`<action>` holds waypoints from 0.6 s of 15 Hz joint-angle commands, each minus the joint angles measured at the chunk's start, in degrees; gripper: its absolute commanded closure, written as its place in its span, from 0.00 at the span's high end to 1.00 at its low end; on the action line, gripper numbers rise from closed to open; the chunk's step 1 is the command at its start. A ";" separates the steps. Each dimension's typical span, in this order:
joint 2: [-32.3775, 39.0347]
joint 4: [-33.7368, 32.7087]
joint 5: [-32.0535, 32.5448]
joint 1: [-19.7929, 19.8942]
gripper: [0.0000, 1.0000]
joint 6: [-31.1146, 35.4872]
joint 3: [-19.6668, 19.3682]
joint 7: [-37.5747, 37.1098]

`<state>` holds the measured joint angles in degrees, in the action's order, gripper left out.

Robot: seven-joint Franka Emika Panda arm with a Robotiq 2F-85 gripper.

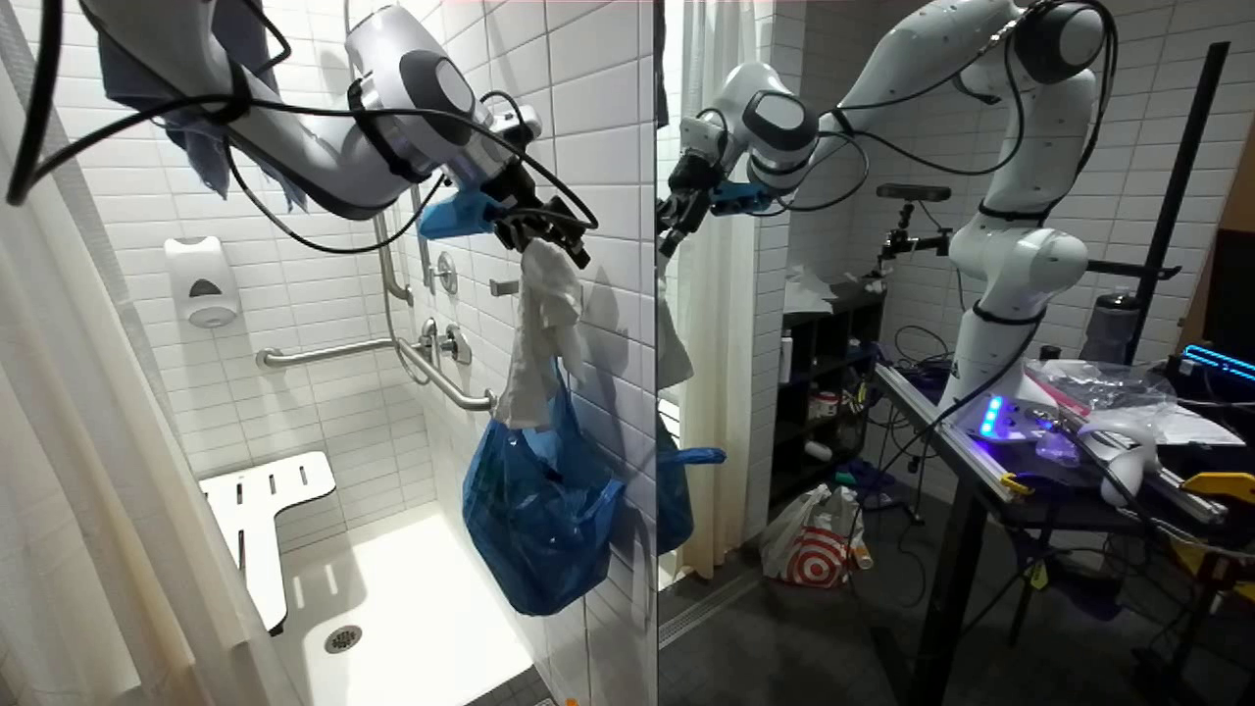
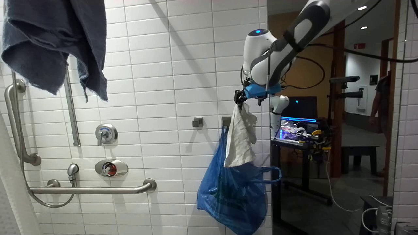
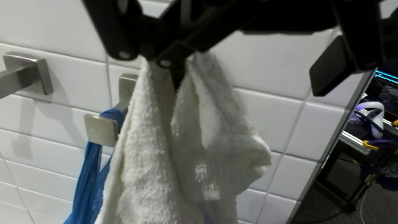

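Note:
My gripper shows in both exterior views [image 1: 549, 242] [image 2: 250, 102] near the tiled wall. In the wrist view my gripper [image 3: 252, 73] comes in from the top with its jaws wide apart. A white towel shows in the wrist view [image 3: 149, 161] and in both exterior views [image 1: 539, 343] [image 2: 240, 140]. It hangs from around the finger on the left of the wrist view; how it is caught there is hidden. The opposite fingertip [image 3: 329, 70] touches nothing. A blue bag [image 2: 233, 195] hangs from a metal hook [image 3: 101, 129] behind and below the towel.
Another metal hook [image 2: 197, 122] is on the wall beside the bag's hook. A mirror [image 1: 843, 628] borders the wall and reflects the arm. A grab bar [image 2: 98, 190], shower controls [image 2: 106, 133], a dark blue cloth [image 2: 58, 42] and a curtain [image 1: 88, 441] are around.

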<state>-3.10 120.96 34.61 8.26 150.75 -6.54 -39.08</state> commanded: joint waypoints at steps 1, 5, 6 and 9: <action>0.08 -0.14 -0.95 0.26 0.96 -0.10 0.23 0.43; 0.11 -0.08 -1.14 0.23 1.00 -0.12 0.23 0.40; 0.07 0.01 -1.17 0.22 1.00 -0.12 0.22 0.43; 0.22 0.23 -1.28 0.19 0.75 0.60 0.14 0.71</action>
<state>-2.73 120.98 34.38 8.26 150.75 -6.54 -39.09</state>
